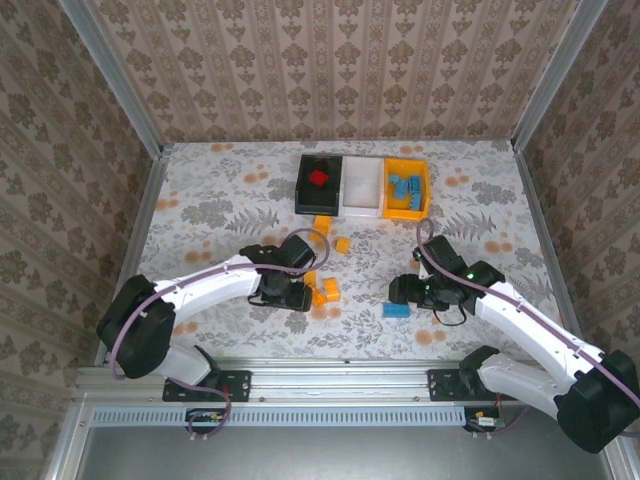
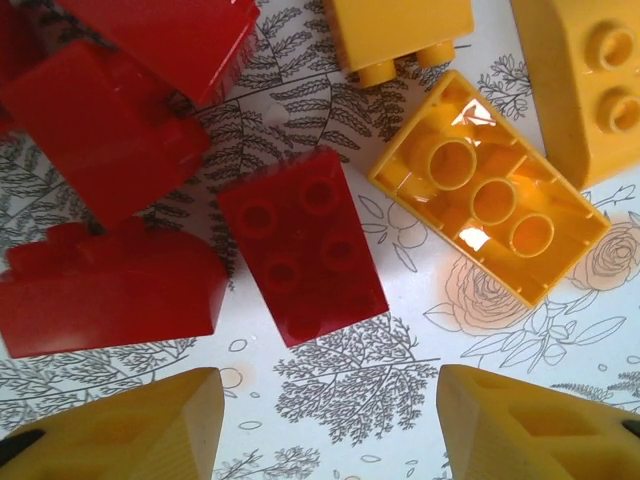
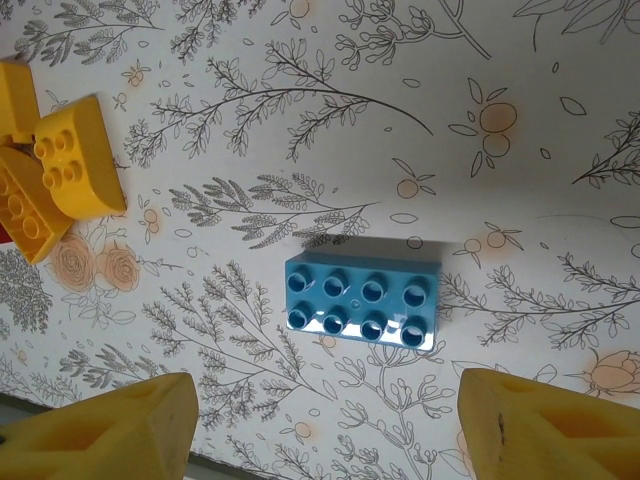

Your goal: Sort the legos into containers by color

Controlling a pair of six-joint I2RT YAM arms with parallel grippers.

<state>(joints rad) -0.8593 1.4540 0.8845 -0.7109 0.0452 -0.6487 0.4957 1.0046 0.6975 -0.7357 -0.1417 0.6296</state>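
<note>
Three joined containers stand at the back: a black tray (image 1: pixel 302 186) holding a red lego (image 1: pixel 319 178), a white tray (image 1: pixel 362 186), and a yellow tray (image 1: pixel 405 211) holding blue legos (image 1: pixel 404 185). My left gripper (image 2: pixel 330 425) is open just short of a studded red lego (image 2: pixel 300 255), with nothing between its fingers. More red legos (image 2: pixel 100 125) lie to its left and an upturned orange lego (image 2: pixel 490 200) to its right. My right gripper (image 3: pixel 325 425) is open near a blue eight-stud lego (image 3: pixel 362 298), which lies flat on the table ahead of its jaws.
Orange legos (image 1: pixel 325 292) lie between the two grippers, and others (image 1: pixel 342 244) sit nearer the trays. Three of the orange pieces (image 3: pixel 75 160) show at the left of the right wrist view. The floral table is walled on three sides.
</note>
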